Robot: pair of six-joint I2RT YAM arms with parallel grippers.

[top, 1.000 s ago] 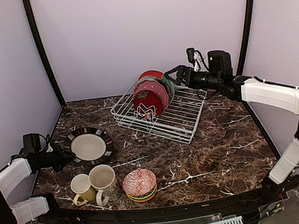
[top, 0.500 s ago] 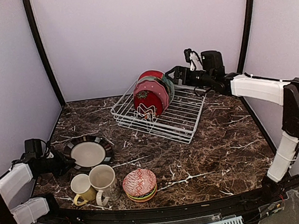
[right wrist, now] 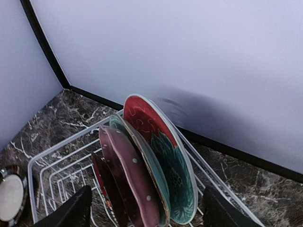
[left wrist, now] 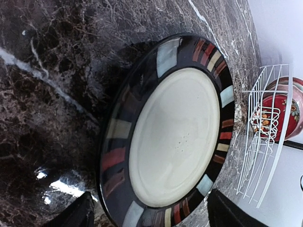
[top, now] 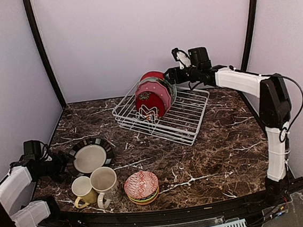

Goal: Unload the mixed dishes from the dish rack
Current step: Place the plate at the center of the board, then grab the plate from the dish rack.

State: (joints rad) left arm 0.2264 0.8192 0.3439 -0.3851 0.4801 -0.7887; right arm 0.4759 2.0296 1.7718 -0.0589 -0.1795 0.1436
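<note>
Several upright plates (right wrist: 142, 165) stand on edge between the prongs of the dish rack (top: 165, 117) at the back of the table (top: 224, 144). The unloading looks roughly half done: the yellow mug (top: 83, 191), the beige mug (top: 105, 182) and the stacked bowls (top: 141, 187) already sit near the front edge, with a dark striped plate (top: 89, 156) lying flat just behind the mugs. The step in hand, as I judge it, is fetching the next plate. The right gripper (top: 169, 77) hovers just to the right of the upright plates, by their upper rims, its arm stretched far toward the rear wall, fingers spread wide with nothing between them. Its wrist view looks down the row, the floral plate (right wrist: 165, 161) hindmost and the pink plate (right wrist: 125, 175) in front of it. Next it should drop so one finger slips each side of a single rim, then pinch and lift clear of the prongs. The left gripper (top: 64, 166) lies low at the striped plate's left rim, jaws parted and gripping nothing, forearm close to the tabletop
</note>
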